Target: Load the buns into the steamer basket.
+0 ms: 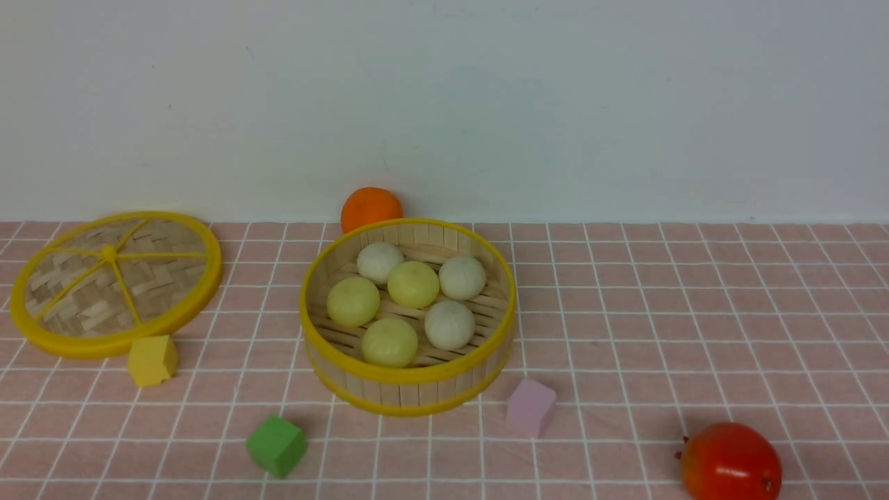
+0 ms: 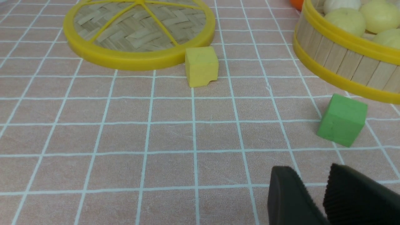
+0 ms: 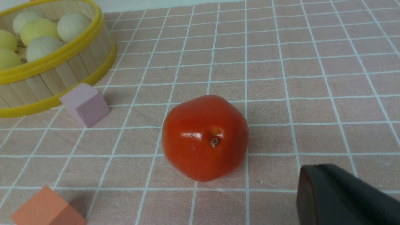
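The buns [image 1: 389, 343] lie, all six, inside the steamer basket [image 1: 408, 375], well apart from both grippers. Nearest, the left gripper [image 2: 312, 175] is a little open and holds nothing; the right gripper [image 3: 315, 168] is nearly closed. Then come the red fruit [image 1: 731, 463] and the green block [image 1: 276, 446]. Farther is the basket, and the orange ball [image 1: 371, 209] is just behind it.

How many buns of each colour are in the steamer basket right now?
Pale yellow buns: 3
Off-white buns: 3
Total in the steamer basket: 6
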`<state>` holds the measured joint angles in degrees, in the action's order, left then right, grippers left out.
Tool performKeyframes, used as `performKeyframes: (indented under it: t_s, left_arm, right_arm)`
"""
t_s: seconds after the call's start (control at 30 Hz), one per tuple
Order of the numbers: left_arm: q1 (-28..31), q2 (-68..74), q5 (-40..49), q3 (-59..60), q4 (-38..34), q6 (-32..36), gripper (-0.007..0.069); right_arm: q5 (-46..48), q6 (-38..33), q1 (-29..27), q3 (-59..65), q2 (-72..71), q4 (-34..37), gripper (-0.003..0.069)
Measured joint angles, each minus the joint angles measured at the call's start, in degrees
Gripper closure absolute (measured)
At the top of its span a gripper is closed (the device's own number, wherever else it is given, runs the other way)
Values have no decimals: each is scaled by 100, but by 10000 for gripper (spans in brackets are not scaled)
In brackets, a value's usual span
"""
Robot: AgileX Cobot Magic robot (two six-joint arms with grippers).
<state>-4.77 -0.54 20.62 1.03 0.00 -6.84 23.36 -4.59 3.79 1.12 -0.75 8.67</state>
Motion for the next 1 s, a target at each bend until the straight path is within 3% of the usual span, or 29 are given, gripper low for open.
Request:
performKeyframes:
  t_s: [1.0]
  left_arm:
    - [0, 0, 0, 0, 0, 0, 385]
  right_arm:
    - [0, -4, 0, 0, 0, 0, 574]
